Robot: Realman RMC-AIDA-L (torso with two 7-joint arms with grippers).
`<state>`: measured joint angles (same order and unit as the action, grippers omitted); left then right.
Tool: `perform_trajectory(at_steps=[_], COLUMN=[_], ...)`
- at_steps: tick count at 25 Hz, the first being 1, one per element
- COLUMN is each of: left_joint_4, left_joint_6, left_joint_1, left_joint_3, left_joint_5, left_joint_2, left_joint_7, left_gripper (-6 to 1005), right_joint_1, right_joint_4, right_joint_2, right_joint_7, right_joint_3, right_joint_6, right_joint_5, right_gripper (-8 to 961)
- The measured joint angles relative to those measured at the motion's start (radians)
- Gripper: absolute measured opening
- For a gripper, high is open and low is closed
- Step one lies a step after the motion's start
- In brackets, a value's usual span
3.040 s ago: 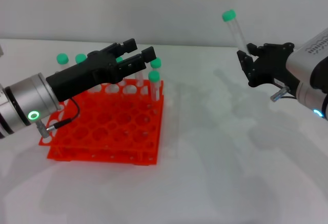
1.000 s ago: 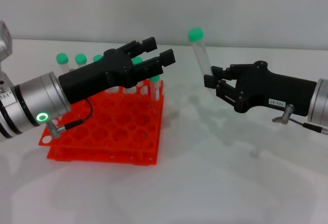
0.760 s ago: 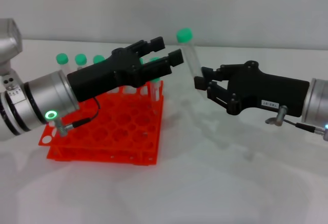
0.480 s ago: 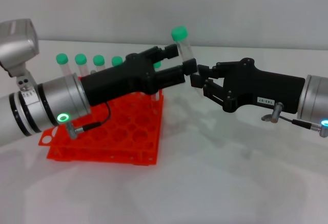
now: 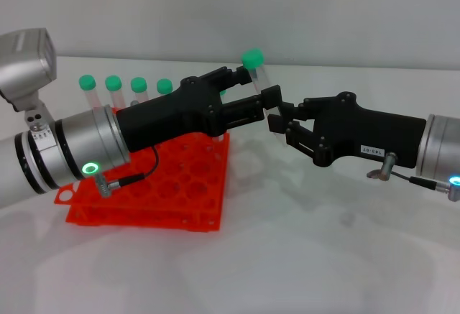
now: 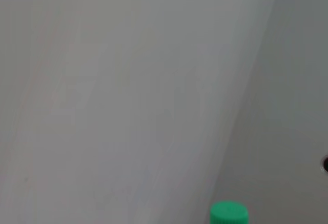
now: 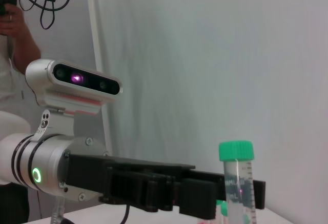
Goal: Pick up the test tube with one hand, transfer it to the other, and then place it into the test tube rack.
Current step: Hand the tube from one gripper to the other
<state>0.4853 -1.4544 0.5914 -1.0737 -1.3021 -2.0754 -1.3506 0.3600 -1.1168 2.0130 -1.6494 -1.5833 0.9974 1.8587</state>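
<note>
Two grippers meet above the table beside the rack (image 5: 144,192): right gripper (image 5: 279,120) clamps the tube (image 5: 257,77), left gripper (image 5: 260,93) has its fingers around it, not visibly closed.

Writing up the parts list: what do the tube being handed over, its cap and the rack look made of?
Tube: clear, glossy, probably plastic; printed graduation marks show and the background reads through it. Cap: opaque green, matte, looks like moulded plastic. Rack: bright orange-red, slightly shiny, rigid plates with round holes, likely moulded plastic. Left gripper and right gripper both sit at the tube.
</note>
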Motion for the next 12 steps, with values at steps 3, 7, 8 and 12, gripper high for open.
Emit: perform_trajectory(at_steps=[3,7,8,12], left_joint_4=[0.000,-0.001,-0.002,-0.007], left_joint_6=[-0.004,-0.010,-0.010,-0.006], left_joint_1=[-0.002,-0.003,-0.004,-0.001], left_joint_3=[0.000,0.003,0.004,0.002], left_joint_5=[0.004,0.008,0.008,0.009], left_joint_2=[0.000,0.000,0.000,0.000], left_joint_7=[0.007,0.009,0.008,0.003], left_gripper=[760,760,759,673], right_joint_1=[-0.002,-0.002,-0.001,0.002], right_joint_4=[0.000,0.000,0.000,-0.001], right_joint_2=[0.000,0.000,0.000,0.000], right_joint_7=[0.002,0.003,0.003,0.004], right_joint_3=[0.000,-0.001,-0.001,-0.002], right_joint_6=[0.000,0.002,0.003,0.003], right_joint_5=[0.000,0.000,0.000,0.000], right_gripper=[261,263,264,266])
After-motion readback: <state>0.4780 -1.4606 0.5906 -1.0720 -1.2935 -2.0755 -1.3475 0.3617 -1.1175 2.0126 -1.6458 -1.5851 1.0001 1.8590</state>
